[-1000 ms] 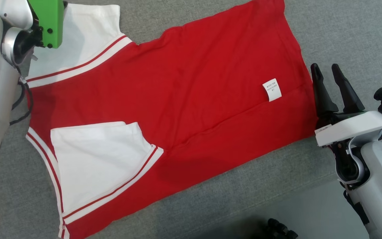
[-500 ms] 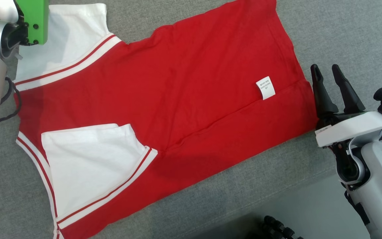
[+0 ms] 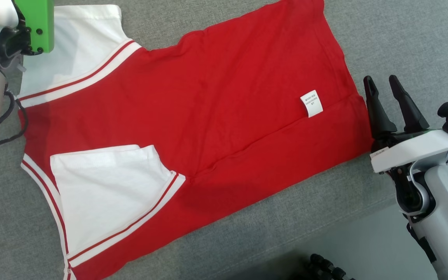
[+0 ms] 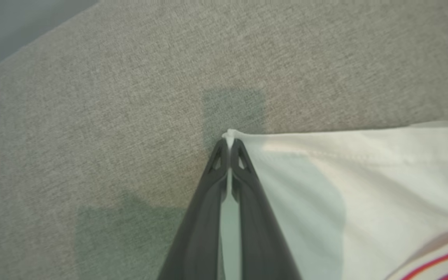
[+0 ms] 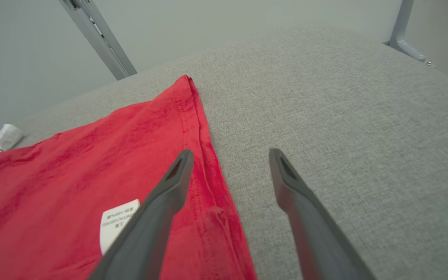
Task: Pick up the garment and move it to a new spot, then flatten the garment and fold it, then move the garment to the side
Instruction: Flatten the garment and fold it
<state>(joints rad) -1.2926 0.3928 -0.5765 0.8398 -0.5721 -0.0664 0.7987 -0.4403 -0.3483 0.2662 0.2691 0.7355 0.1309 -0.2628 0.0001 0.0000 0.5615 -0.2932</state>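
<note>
The garment — a red shirt with white sleeves — lies spread flat across the middle of the grey fabric-covered bench, hem toward 3 o'clock in the head view and shoulders toward 9.

This looks like the folding step. One sleeve is already laid in over the body at 8 o'clock. The left tool is pressed together, pinching the outer corner of the other sleeve at 11 o'clock. The right tool stands spread and empty just beside the hem corner at 3 o'clock.

Next, I judge, the pinched corner needs lifting a little and carrying toward 5 o'clock onto the red body — without dragging the rest out of line.

Count: one garment, two sleeves, one care label, two tools.
</note>
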